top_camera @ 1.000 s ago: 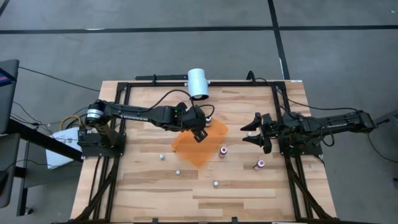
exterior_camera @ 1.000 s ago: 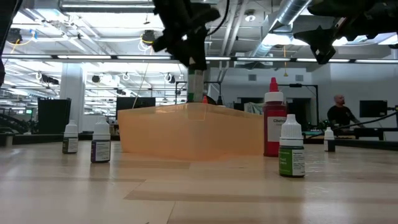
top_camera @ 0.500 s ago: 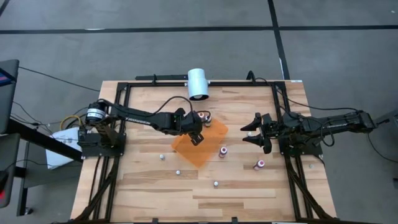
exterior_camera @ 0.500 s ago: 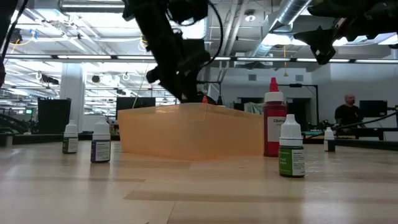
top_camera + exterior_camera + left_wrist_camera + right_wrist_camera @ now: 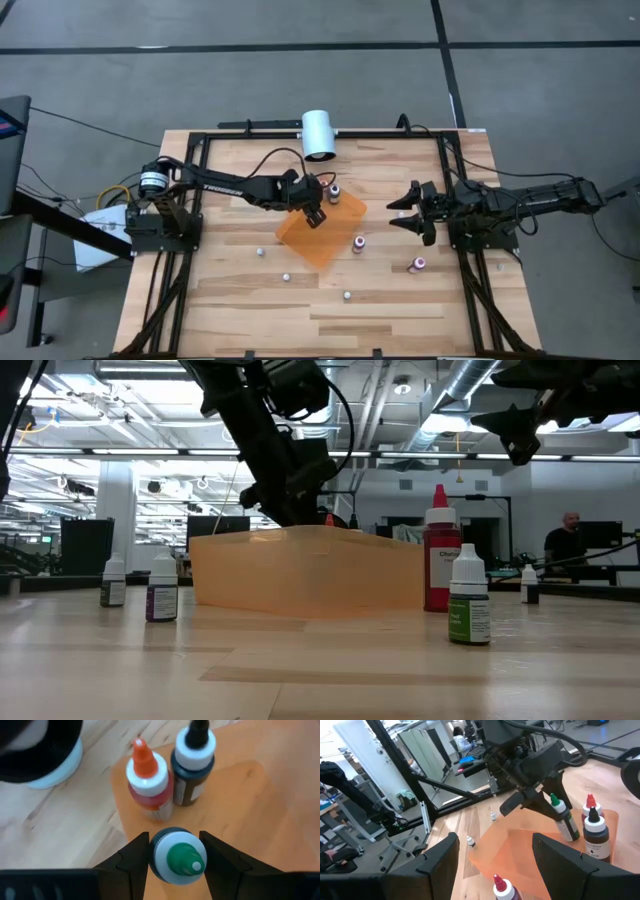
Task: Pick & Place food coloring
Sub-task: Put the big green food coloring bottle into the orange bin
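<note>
While the left gripper [image 5: 174,851] hangs low over the orange tray [image 5: 322,232], its jaws are closed on a green-tipped bottle [image 5: 179,860], one on each side of the cap collar. The bottle is tilted in the right wrist view, its base down near the tray floor; whether it touches, I cannot tell. Just beyond it, already standing in the tray, are a red-tipped bottle [image 5: 148,785] and a dark-tipped bottle [image 5: 192,765], side by side and upright.

Judgement: this is the placing step for the green one. Next move calls for settling it upright on bare tray floor beside those two without knocking them, then letting go and lifting straight up.

Further along the surface [image 5: 400,305], more food coloring remains outside the tray: small bottles scattered on the near half, among them one [image 5: 358,243] just beside the tray edge and one [image 5: 418,264] nearer the right arm. So the task looks partly done.

The right gripper [image 5: 406,212] waits above the surface's right side, jaws spread wide, holding nothing.
</note>
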Available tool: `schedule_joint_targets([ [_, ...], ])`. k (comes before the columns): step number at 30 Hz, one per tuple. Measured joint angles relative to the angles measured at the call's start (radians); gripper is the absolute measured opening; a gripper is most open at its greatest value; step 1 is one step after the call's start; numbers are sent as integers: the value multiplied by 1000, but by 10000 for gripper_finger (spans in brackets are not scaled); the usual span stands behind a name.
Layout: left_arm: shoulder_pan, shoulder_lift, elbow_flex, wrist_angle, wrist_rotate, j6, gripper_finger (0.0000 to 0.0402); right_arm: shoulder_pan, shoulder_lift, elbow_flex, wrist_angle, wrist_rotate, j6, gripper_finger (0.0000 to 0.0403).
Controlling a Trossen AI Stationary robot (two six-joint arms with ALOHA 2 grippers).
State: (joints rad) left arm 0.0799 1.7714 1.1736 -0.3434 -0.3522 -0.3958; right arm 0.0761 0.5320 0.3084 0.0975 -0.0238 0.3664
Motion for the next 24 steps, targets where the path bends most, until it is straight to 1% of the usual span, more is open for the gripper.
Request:
schedule_joint_targets([
  [24,11,0,0,-5,-10,-1,147,0,0,0,0,0,1,240],
])
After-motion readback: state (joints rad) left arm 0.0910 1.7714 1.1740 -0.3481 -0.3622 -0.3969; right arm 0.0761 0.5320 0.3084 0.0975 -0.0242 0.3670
